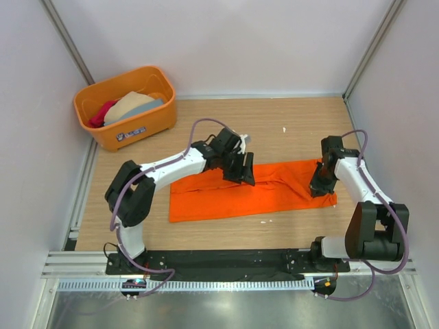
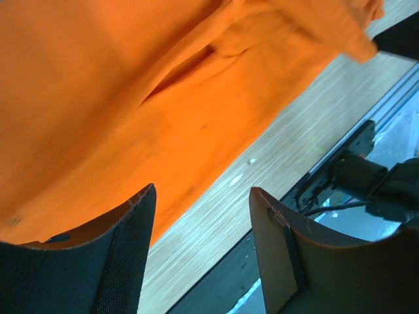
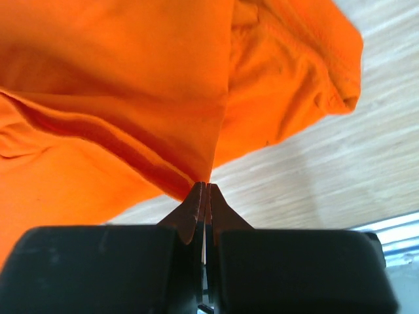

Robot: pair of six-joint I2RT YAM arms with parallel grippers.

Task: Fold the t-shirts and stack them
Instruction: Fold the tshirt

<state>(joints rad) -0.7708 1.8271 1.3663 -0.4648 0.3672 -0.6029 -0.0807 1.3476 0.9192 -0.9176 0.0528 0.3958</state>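
Observation:
The bright orange t-shirt (image 1: 274, 188) lies as a long flat band across the middle of the wooden table. My left gripper (image 1: 243, 171) hangs over its far edge near the middle, open and empty; in the left wrist view (image 2: 200, 193) the shirt (image 2: 118, 98) fills the upper left. My right gripper (image 1: 321, 186) is at the shirt's right end, shut on a pinch of orange cloth, as the right wrist view (image 3: 205, 185) shows, with the shirt (image 3: 131, 85) pulled up into a ridge. Beige (image 1: 130, 103), grey-blue (image 1: 154, 104) and crimson-pink (image 1: 101, 113) shirts lie in the tub.
A rigid orange plastic tub (image 1: 127, 133) with a label stands at the back left corner. White walls enclose the table on three sides. A black and aluminium rail (image 1: 226, 260) runs along the near edge. Small white specks (image 1: 285, 129) lie on the wood.

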